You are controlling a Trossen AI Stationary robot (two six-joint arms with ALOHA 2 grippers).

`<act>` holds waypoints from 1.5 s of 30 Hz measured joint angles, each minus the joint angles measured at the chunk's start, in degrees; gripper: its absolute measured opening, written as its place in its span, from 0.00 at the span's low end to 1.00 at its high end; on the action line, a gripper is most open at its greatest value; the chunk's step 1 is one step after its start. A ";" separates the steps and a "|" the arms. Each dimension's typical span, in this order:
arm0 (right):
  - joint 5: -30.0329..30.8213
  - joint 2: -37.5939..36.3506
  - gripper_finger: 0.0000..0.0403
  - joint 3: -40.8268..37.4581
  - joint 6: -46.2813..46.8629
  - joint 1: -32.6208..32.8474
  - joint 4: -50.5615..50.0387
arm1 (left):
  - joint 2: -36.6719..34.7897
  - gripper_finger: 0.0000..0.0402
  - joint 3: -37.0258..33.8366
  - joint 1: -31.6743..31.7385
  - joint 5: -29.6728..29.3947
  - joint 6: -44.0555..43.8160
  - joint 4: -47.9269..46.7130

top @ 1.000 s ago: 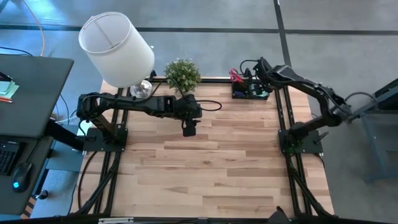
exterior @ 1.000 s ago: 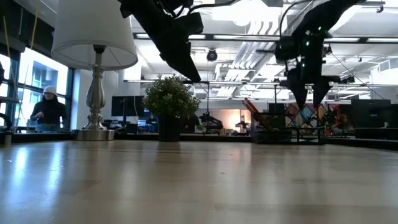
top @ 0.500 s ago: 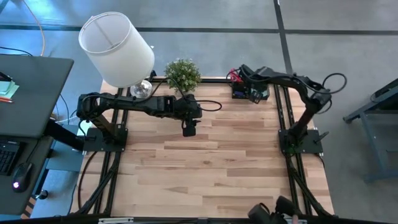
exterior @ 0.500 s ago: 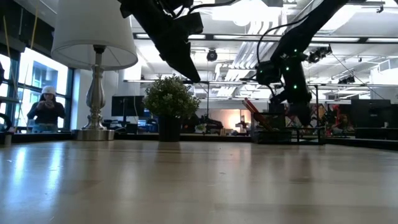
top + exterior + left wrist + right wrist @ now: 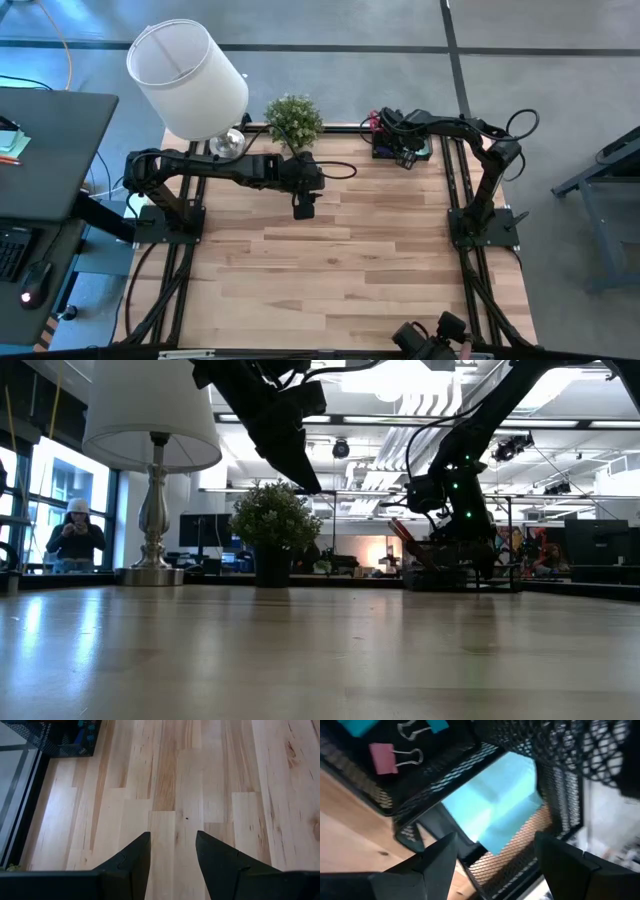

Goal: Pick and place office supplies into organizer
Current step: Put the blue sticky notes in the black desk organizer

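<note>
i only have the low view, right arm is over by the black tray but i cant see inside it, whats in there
Observer: The right wrist view shows a light blue sticky-note pad lying in one mesh compartment of the organizer.
Operator: anything else in it
Observer: A pink binder clip lies in the next compartment, beside blue pieces.
Operator: is the right gripper holding something
Observer: No. The right gripper is open and empty, its fingers either side of the pad, just above it.
Operator: and the left arm
Observer: The left gripper is open over bare wooden table, holding nothing; from above it sits mid-table in front of the potted plant.
</note>
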 joint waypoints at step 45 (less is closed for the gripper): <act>-19.89 0.57 0.64 7.90 18.77 27.89 4.61 | 0.00 0.36 0.00 0.00 0.00 -0.16 -0.79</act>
